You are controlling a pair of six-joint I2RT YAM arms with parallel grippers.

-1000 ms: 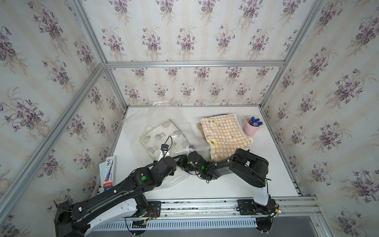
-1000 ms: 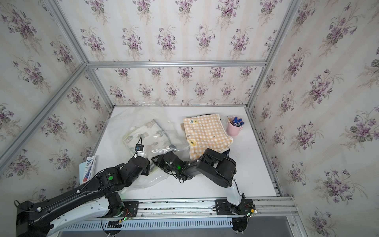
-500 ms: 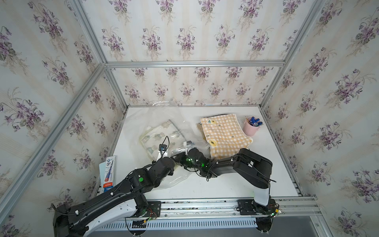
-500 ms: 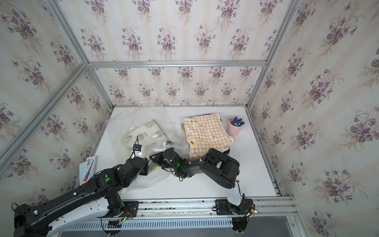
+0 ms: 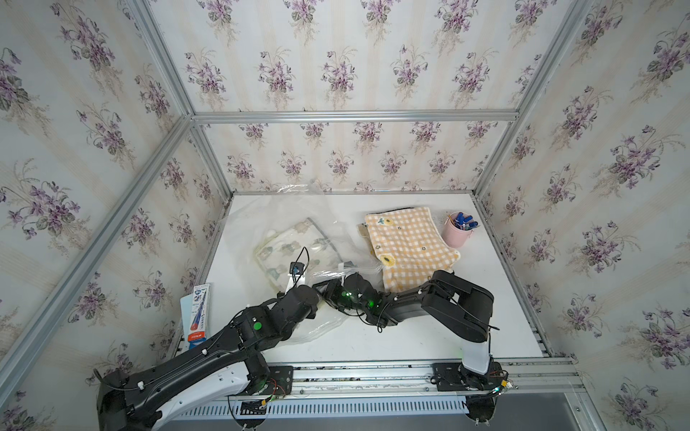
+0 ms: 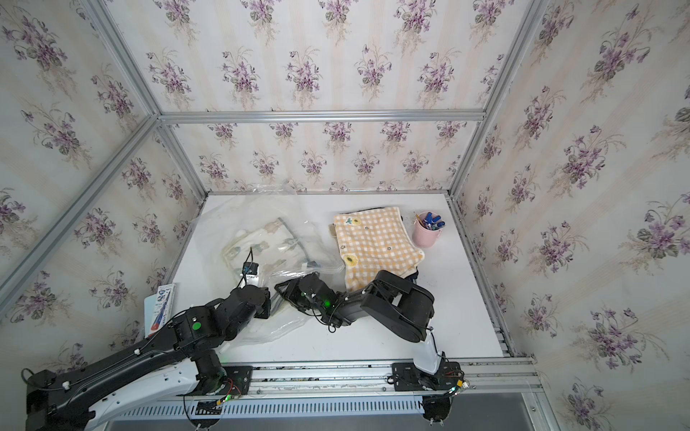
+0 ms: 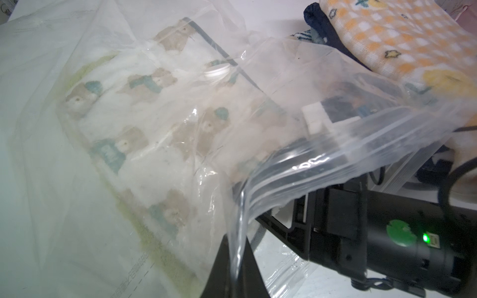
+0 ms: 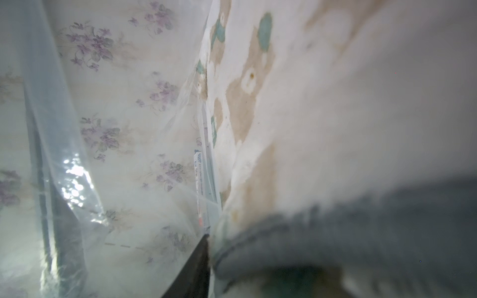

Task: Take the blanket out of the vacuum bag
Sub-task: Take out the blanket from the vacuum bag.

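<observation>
Only unreadable print on vacuum bag [image 7: 77, 206]

We see a lab test booth dressed up as a home: aluminium frame bars [image 5: 354, 116] hold panels of violet-flowered wallpaper [image 5: 336, 71] round a white table [image 5: 418, 345], and two robot arms [image 5: 459, 306] stand bolted to a slotted rail [image 5: 373, 377] in front

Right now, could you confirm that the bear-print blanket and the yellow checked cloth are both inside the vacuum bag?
Not quite. Only the bear-print blanket is inside the vacuum bag. The yellow checked cloth lies outside it on the table, between the bag and the pink cup, as both top views show.
</observation>
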